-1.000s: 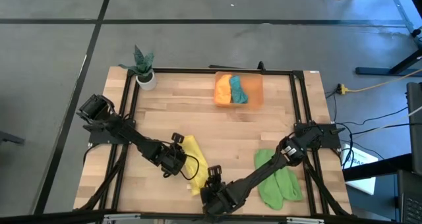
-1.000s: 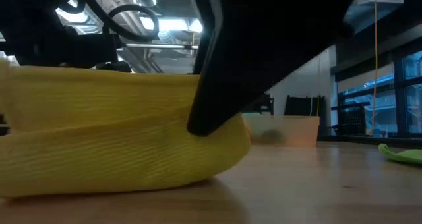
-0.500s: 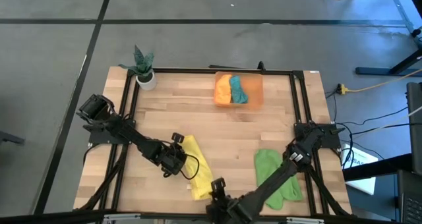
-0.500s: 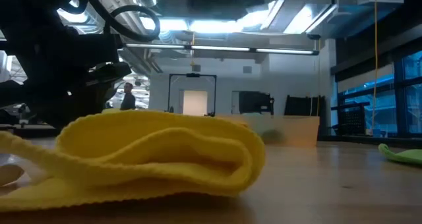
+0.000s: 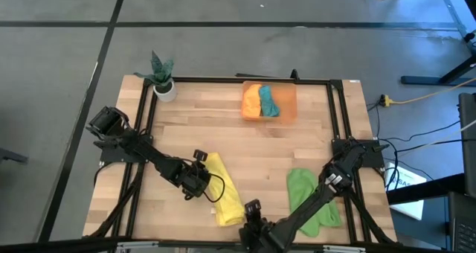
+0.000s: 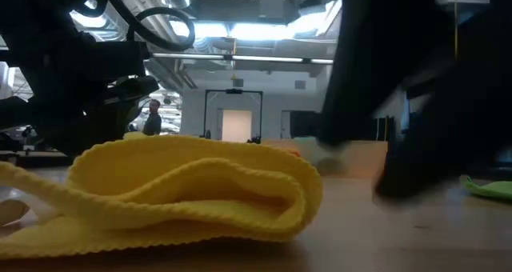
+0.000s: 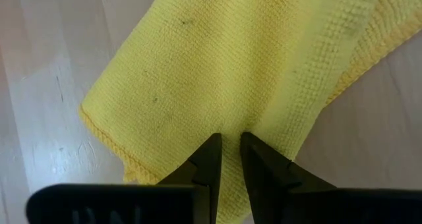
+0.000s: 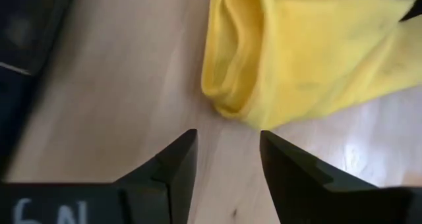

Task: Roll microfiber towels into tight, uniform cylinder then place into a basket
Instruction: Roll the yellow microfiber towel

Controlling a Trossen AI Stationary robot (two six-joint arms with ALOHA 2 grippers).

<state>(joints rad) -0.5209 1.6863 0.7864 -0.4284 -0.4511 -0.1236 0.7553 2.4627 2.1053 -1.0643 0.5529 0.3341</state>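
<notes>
The yellow towel (image 5: 223, 190) lies on the table's near middle in a loose, flattened roll, open at its near end (image 6: 240, 196). My left gripper (image 5: 205, 184) stands at the towel's left side, shut on it (image 7: 228, 145). My right gripper (image 8: 227, 155) is open over bare wood just off the towel's near end (image 8: 231, 85), touching nothing; in the high view it is at the near edge (image 5: 251, 210). The light green towel (image 5: 312, 201) lies flat at the near right. The basket (image 5: 290, 103) at the far middle holds a rolled orange towel (image 5: 251, 102) and a rolled teal towel (image 5: 268, 100). My left gripper has its two fingertips (image 7: 212, 148) down on the yellow towel's top layer (image 7: 228, 126), close to the hemmed edge, with a narrow strip of cloth between them. The fingers slant down from the table's left. The towel lies slack on the table.
A white pot with a green plant (image 5: 162, 78) stands at the far left corner. A black frame rail (image 5: 245, 80) runs round the table. Bare wood lies between the yellow towel and the basket. In the low view my right arm (image 6: 416, 104) is a dark blur in front of the basket.
My right gripper has drawn back from the yellow towel's near end toward the table's near edge and a little to the right, staying open. The towel's near end, which stood tall against the finger, has sagged into a low, loose fold.
</notes>
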